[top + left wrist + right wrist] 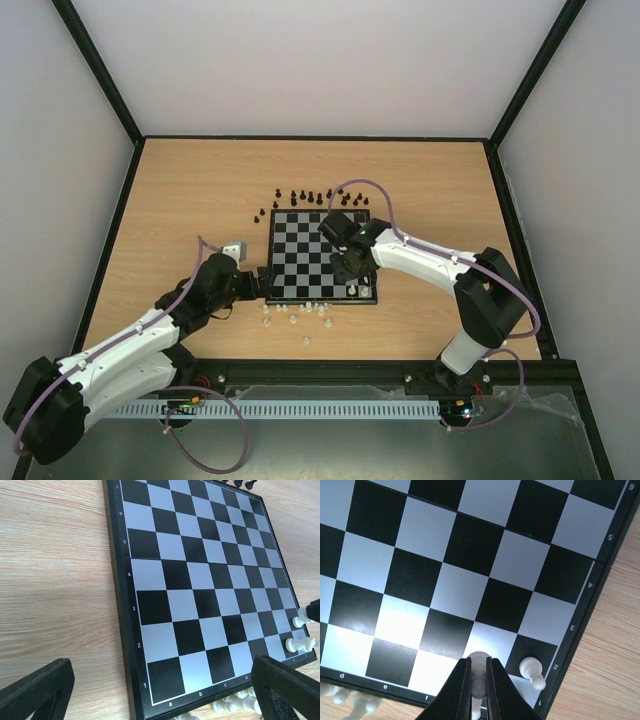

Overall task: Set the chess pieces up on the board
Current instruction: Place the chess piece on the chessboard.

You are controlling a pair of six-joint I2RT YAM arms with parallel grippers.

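Chess pieces [299, 644]: two white on board [200, 580], frame lower right; right gripper [479, 664] clamps one. Left gripper [162, 670] spread wide, empty.

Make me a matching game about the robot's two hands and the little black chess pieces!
1. black two-finger left hand
2. black two-finger right hand
3. tiny black chess pieces

A. shut on a tiny cream chess piece
B. on the wooden table, beyond the black-and-silver checked board
C. open, holding nothing

Pairs: 1-C, 2-A, 3-B

Border of the board [122, 625] reads 1-7, a-c.
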